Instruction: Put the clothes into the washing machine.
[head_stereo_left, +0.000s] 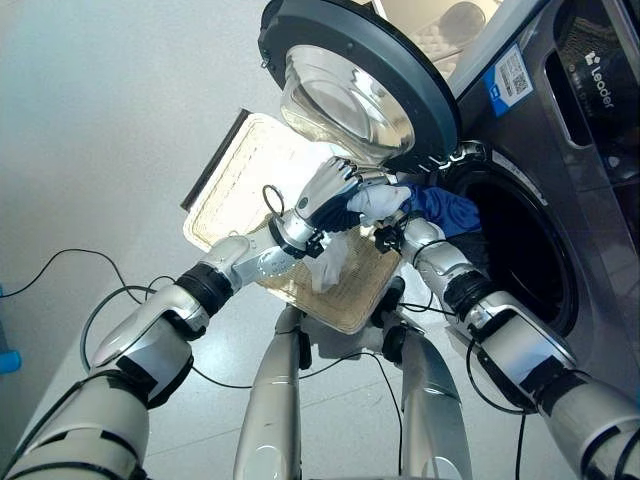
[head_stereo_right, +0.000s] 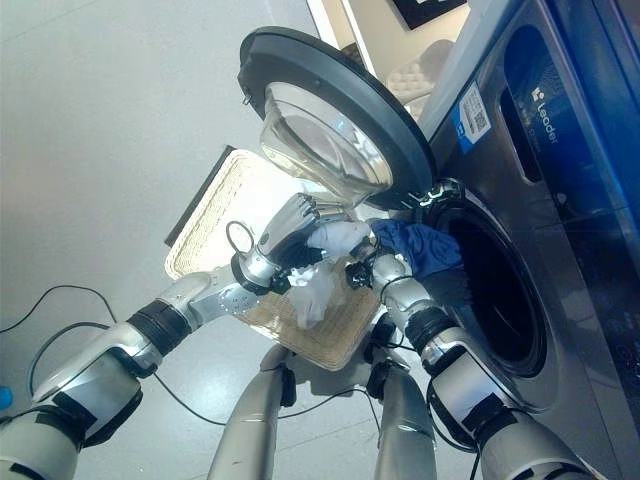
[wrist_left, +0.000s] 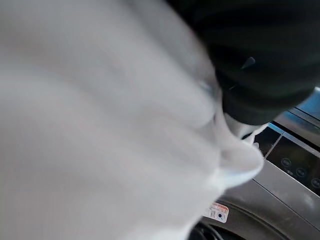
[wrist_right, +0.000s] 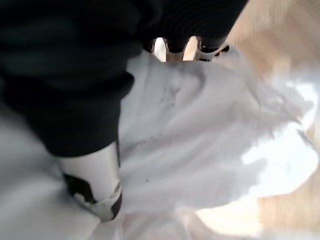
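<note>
A white garment (head_stereo_left: 378, 200) is bunched between my two hands just in front of the washing machine's round opening (head_stereo_left: 520, 250), and a loose end hangs down (head_stereo_right: 312, 290). My left hand (head_stereo_left: 325, 192) has its fingers curled over the top of it. From below, my open right hand (head_stereo_left: 393, 236) touches it; the right wrist view has its thumb (wrist_right: 95, 185) pressed into the white garment (wrist_right: 200, 135). A blue garment (head_stereo_left: 445, 210) lies over the lip of the opening, behind my hands. The white garment (wrist_left: 100, 125) covers most of the left wrist view.
The washer door (head_stereo_left: 350, 60) stands open above my hands, its glass bowl (head_stereo_left: 345, 100) facing out. A flat wicker basket (head_stereo_left: 250, 170) lies on the pale floor under and behind my hands. The machine's dark front panel (head_stereo_left: 590, 90) rises at the right.
</note>
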